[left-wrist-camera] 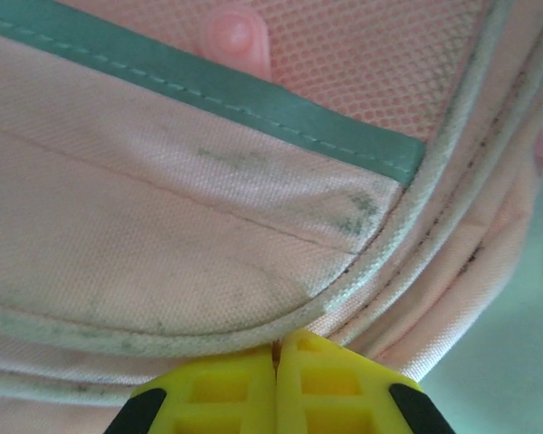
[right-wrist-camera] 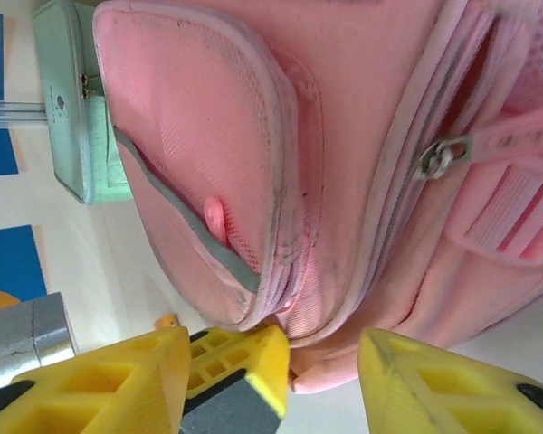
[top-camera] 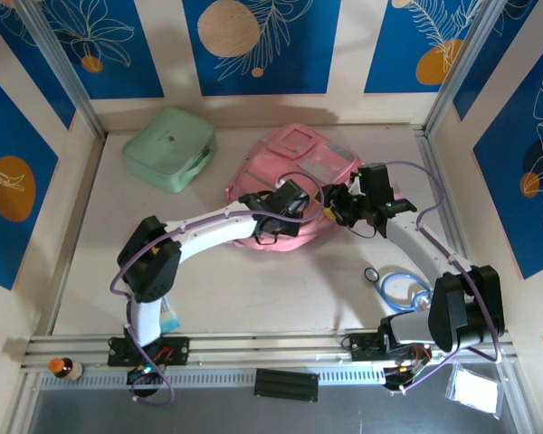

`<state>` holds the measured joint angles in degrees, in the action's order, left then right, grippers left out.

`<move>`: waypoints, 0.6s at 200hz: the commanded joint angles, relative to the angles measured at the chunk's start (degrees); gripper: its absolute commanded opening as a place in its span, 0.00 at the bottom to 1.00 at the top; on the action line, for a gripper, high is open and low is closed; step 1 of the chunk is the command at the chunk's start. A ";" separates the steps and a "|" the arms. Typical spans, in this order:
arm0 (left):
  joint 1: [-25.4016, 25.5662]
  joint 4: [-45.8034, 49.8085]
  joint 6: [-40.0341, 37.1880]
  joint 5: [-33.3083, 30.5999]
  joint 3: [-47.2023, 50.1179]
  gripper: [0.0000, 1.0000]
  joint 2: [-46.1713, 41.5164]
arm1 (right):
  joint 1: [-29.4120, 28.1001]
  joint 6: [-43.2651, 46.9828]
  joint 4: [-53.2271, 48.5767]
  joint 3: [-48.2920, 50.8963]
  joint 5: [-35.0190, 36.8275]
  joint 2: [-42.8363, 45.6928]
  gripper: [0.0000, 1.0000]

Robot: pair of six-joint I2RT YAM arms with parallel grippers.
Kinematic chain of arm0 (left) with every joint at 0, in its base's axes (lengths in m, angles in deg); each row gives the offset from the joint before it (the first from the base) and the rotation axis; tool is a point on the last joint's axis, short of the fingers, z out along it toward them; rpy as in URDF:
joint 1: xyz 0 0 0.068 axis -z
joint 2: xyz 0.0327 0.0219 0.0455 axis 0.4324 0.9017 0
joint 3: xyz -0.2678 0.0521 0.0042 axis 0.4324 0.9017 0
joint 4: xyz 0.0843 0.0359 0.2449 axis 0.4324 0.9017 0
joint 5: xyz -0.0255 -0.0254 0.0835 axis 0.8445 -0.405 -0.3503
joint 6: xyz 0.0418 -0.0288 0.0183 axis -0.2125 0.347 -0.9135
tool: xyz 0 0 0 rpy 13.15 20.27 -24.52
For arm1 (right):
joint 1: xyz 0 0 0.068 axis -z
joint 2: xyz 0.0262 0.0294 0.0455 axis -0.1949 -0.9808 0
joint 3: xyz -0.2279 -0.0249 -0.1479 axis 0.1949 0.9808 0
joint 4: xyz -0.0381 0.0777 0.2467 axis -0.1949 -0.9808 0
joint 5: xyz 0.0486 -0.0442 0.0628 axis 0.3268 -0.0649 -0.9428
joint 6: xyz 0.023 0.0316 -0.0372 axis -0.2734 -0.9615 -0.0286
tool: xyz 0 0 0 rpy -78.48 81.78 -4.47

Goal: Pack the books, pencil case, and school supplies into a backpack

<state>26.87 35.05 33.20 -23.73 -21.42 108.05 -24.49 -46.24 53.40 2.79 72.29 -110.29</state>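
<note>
Opening the backpack point(right-wrist-camera: 371, 108) looks to be the step in hand, since its main zip reads as closed in the right wrist view, with the metal zip pull point(right-wrist-camera: 434, 160) and its pink tab lying at the upper right of that frame.

To do it well, the bag wants one firm anchor while the other arm draws the slider along the curve of the zip, not straight off it. Soft fabric will bunch and drag if the pull goes across the teeth.

The left gripper point(left-wrist-camera: 276, 384) has its yellow fingers pressed together with no gap, at the bottom centre of its own view. The piping point(left-wrist-camera: 362, 271) of the front pocket runs down into them, so I judge it is nipping the bag's rim — a small bite that could slip under a hard tug.

The right gripper point(right-wrist-camera: 279, 362) stands wide apart and holds nothing. Its two fingers sit at the lower left and lower right of its frame, straddling the left gripper's tip and the bag's near edge. The zip pull lies above and to the right of that gap, near but not yet between the fingers, so a shift toward the upper right seems needed before closing.

In the top view the bag lies at upper centre, with the mint-green case point(top-camera: 170, 147) well apart at upper left.
</note>
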 commanded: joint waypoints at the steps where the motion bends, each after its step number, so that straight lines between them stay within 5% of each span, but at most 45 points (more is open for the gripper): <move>1: -0.07 -7.71 -3.08 8.67 2.05 0.00 -3.76 | -0.17 -6.60 2.59 0.60 -3.76 -0.56 0.50; 77: -0.02 -14.19 -3.73 15.21 2.40 0.00 -3.98 | -0.96 -6.87 -1.95 -3.31 -2.21 -5.70 0.43; 120: -0.24 -11.13 -6.90 12.77 2.66 0.00 -3.63 | -0.91 -3.68 -3.11 -5.93 -1.81 -8.14 0.18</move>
<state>26.61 23.84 29.55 -12.14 -18.34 104.92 -25.26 -52.01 52.68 -0.89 70.04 -117.35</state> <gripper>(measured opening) 0.062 0.229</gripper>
